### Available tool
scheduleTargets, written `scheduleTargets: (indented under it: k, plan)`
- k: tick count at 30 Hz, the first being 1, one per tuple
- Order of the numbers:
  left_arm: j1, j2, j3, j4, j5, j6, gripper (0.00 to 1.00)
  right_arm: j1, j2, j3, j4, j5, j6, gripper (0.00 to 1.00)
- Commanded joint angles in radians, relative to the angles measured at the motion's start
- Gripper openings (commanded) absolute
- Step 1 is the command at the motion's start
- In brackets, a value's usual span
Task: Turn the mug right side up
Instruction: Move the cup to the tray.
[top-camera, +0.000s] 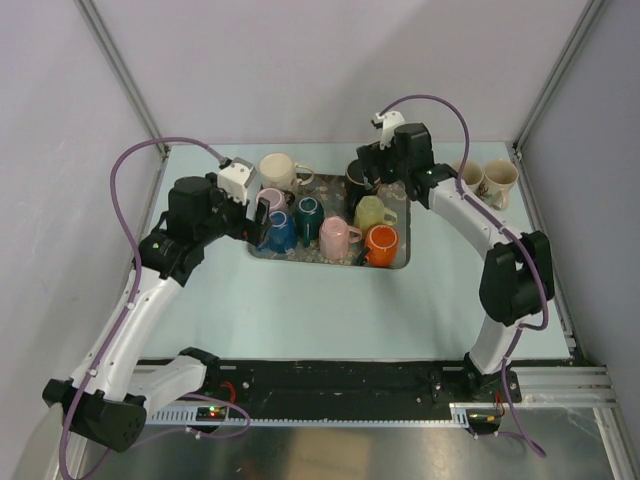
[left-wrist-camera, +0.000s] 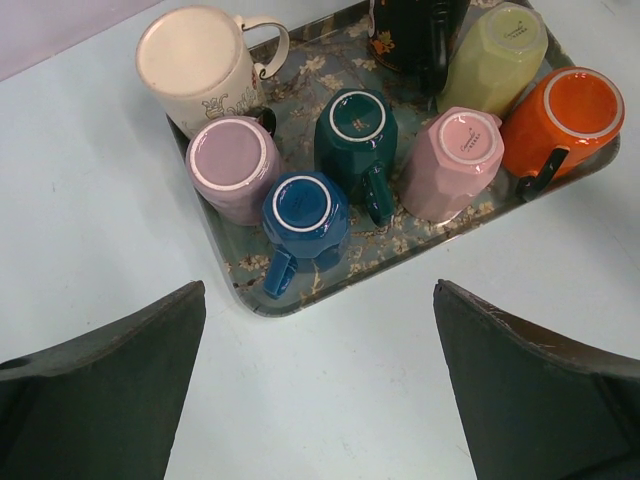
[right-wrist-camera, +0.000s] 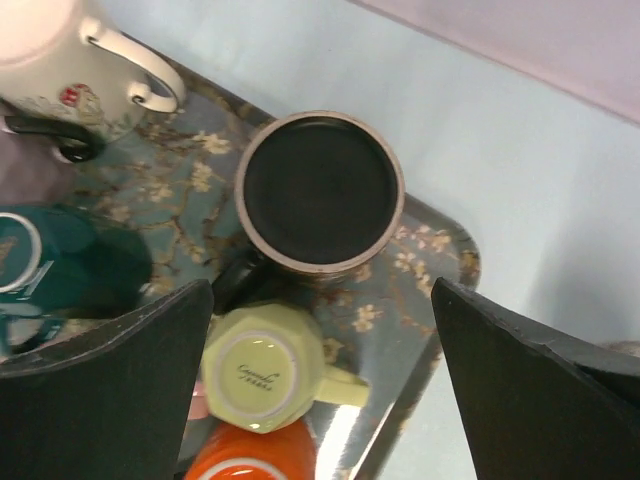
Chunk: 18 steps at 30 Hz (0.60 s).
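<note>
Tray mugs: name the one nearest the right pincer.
The black mug, at the far edge of the tray; the others are coloured or cream.

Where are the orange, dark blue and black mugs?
orange mug (left-wrist-camera: 568, 108), left wrist view, upturned base.
dark blue mug (left-wrist-camera: 302, 204), left wrist view, upturned base.
black mug (right-wrist-camera: 319, 190), right wrist view, dark round top.

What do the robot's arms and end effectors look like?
The left arm and right arm have white links with bulky black joint housings. A purple cable loops along each to a white camera mount at the wrist. The left end effector and right end effector each have two broad, dark, wedge-shaped fingers.
</note>
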Motion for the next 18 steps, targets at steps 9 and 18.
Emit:
scheduleTargets:
  k: [9, 18]
  plan:
    - [0.006, -0.034, -0.008, 0.038, 0.011, 0.01, 1.0, -0.048, 0.104, 0.098, -0.078, -0.055, 0.241, 0.99]
    - [0.005, -0.034, 0.0, 0.037, 0.004, 0.018, 1.0, -0.062, 0.239, 0.225, -0.037, -0.347, 0.181, 0.95]
